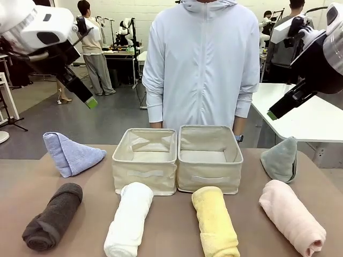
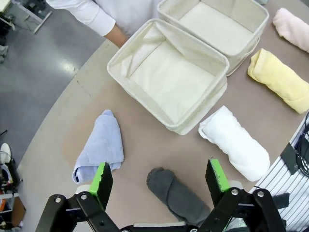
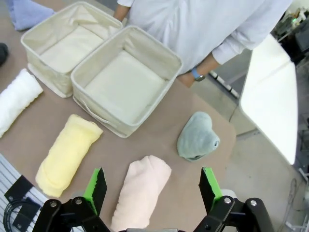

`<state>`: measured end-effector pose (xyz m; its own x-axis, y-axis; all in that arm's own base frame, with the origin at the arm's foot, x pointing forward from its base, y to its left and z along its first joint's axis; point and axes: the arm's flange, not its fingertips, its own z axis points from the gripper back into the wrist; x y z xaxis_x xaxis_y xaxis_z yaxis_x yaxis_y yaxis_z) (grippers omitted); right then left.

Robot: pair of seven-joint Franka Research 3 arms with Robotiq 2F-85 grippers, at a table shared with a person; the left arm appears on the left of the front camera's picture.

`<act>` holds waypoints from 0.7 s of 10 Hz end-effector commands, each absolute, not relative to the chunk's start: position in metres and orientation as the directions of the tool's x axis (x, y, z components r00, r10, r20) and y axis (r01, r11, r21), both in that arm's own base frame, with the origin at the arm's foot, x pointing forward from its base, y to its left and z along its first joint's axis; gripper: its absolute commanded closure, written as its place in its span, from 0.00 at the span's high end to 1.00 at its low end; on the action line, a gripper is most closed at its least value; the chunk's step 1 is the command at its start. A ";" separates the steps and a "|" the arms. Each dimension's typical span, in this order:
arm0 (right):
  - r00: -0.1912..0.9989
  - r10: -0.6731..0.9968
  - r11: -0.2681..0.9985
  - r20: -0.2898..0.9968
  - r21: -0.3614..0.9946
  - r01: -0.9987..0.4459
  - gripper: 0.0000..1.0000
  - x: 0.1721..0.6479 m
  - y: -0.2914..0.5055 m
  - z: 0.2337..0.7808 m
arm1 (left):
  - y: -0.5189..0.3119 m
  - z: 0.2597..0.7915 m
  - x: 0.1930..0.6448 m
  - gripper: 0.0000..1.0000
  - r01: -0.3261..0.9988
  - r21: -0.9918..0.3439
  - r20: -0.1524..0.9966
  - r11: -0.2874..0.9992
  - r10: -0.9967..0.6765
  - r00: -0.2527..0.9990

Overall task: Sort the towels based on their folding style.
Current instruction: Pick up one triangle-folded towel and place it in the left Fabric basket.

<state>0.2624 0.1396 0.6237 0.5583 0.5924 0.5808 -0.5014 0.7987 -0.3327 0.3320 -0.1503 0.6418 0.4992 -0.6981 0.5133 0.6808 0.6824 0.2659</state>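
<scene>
**Front view.** On the table, the near row from the robot's left reads grey roll, white roll, yellow roll, pink roll. Behind them, the blue cone lies beside the left basket and the green cone beside the right basket. Both baskets are empty, so sorting has not begun. The left gripper and right gripper hang high, well apart from everything. A person stands at the far side.

**Left wrist view.** The fingers are spread wide and hold nothing. The grey roll and blue cone lie beneath, near each other but apart.

**Right wrist view.** The fingers are likewise spread and empty. The pink roll lies directly beneath, with the green cone just beside it.

**Assessment.** The terry looks light, soft and compressible, with enough nap not to slip. A roll is best pinched across its middle; taken by an end, it would likely sag or unwind. A cone should be taken low on its thick body, since the tip would probably fold over.
</scene>
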 end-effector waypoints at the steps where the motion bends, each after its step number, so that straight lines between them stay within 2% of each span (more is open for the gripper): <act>1: 0.578 0.579 0.809 0.576 -0.316 -0.496 1.00 0.278 0.134 0.607 | -0.148 0.649 0.332 1.00 0.672 0.252 0.518 0.696 -0.684 0.514; 5: 0.589 0.580 0.808 0.563 -0.306 -0.504 1.00 0.276 0.133 0.608 | -0.149 0.646 0.332 1.00 0.675 0.265 0.520 0.688 -0.692 0.501; 6: 0.520 0.618 0.728 0.590 -0.181 -0.661 1.00 0.291 0.096 0.606 | -0.122 0.648 0.346 1.00 0.814 0.093 0.627 0.574 -0.668 0.400; 7: 0.563 0.508 0.765 0.652 -0.041 -0.642 1.00 0.307 0.050 0.602 | -0.087 0.646 0.364 1.00 0.916 -0.061 0.670 0.397 -0.663 0.332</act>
